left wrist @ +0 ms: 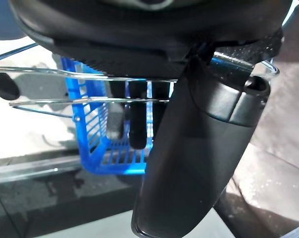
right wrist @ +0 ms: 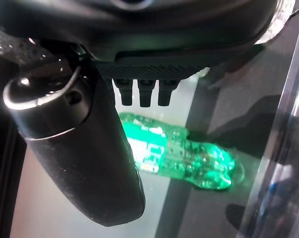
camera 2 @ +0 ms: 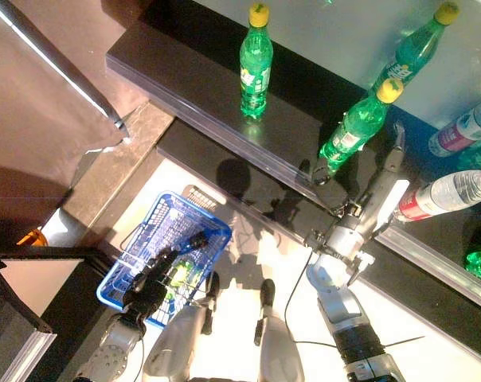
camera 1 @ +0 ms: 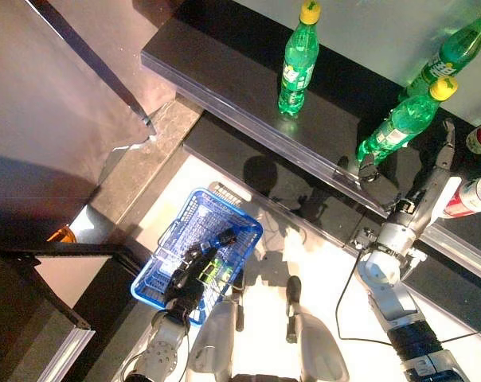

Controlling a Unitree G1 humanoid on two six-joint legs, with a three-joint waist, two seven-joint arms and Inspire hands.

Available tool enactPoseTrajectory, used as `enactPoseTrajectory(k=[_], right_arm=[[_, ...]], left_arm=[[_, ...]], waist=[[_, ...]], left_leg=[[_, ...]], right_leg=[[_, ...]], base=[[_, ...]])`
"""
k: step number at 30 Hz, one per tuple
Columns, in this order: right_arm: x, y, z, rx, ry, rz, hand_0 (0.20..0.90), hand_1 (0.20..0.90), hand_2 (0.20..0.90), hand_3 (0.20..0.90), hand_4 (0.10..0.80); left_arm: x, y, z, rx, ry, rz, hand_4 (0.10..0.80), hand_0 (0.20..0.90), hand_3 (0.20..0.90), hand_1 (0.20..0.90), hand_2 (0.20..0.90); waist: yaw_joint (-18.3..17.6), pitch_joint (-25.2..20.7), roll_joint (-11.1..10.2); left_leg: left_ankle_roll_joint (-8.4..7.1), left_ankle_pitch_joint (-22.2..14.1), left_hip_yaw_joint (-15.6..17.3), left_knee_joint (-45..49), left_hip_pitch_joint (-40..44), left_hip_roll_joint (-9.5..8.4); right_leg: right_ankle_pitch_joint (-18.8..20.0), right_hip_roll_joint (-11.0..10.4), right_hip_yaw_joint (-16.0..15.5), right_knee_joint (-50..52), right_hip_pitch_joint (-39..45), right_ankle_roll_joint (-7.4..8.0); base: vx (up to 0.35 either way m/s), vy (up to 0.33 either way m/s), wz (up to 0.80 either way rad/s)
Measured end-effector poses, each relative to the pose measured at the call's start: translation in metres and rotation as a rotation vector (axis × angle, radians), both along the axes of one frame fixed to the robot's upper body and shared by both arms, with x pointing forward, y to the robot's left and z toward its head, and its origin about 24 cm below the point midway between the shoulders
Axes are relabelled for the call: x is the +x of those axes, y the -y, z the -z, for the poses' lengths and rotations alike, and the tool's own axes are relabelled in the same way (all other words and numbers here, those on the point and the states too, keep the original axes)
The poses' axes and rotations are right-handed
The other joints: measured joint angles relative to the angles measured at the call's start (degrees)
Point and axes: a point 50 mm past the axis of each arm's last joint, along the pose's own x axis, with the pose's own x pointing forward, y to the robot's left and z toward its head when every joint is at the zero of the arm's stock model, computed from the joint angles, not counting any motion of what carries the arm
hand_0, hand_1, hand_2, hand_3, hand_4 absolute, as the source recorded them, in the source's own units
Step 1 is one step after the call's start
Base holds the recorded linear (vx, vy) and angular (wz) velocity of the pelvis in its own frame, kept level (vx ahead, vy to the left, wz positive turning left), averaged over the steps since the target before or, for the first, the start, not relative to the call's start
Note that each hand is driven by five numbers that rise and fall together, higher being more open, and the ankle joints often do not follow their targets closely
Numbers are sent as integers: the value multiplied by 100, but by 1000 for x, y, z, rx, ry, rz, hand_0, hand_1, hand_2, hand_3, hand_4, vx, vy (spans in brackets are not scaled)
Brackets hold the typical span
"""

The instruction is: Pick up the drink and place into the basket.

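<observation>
Left hand [camera 1: 194,274]: my fingers curl round the blue plastic basket's [camera 1: 173,239] wire handle.
Right hand [camera 1: 408,208]: fingers extended, seemingly just short of the green plastic bottle [camera 1: 396,130].

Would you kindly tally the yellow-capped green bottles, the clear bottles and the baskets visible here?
green bottles with yellow caps: 3
clear bottles: 2
blue basket: 1
Total: 6
</observation>
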Motion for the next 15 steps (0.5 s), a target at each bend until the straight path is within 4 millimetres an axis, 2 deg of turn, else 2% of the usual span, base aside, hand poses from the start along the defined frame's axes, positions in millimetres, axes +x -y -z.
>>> enactPoseTrajectory(k=[7,15], right_arm=[[2,10,3,41,-8,71,900,900,900,900,800],[23,34,4,300,-38,85,900,900,900,900,800]], left_arm=[[1,-4,-1,3,3,-11,100,300,200,300,300],[12,-6,-8,1,12,25,100,300,200,300,300]], waist=[[116,8,8],[273,15,47]], left_leg=[[-25,-337,-17,634,-160,55],[-60,-393,-167,954,-407,52]], right_leg=[[-435,7,-3,859,-267,-45],[-605,15,-136,1297,-509,-94]], base=[[100,-44,2],[13,-65,8]])
